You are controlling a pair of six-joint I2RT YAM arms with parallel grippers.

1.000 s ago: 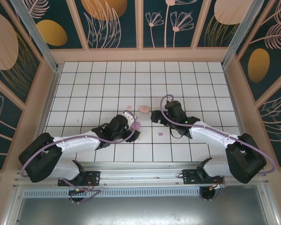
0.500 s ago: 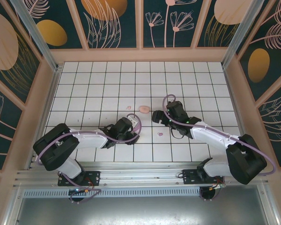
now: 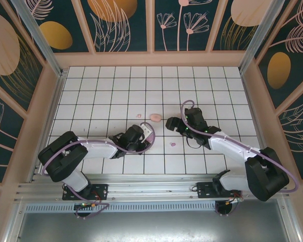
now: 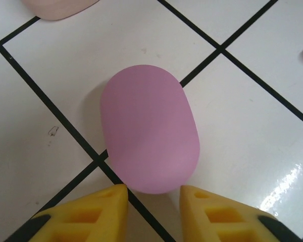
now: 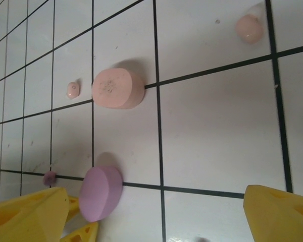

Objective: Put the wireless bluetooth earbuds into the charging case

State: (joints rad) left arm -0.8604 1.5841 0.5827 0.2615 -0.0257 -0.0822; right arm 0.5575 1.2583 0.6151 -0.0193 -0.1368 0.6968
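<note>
Two jaws of the left gripper (image 4: pixel 154 201) had just closed from wide to a narrow gap at the near rounded end of the lilac charging case (image 4: pixel 149 128), though a true pinch I could not confirm; likely it was steadying the shut case, no earbud seated yet. The right gripper (image 5: pixel 154 201) hung wide open and empty, a pale pink earbud (image 5: pixel 250 27) far ahead of it, a lilac earbud (image 5: pixel 49 177) just beyond one fingertip. The case looked a smooth matte pebble, the desk (image 4: pixel 252 116) glossy white tile.
</note>
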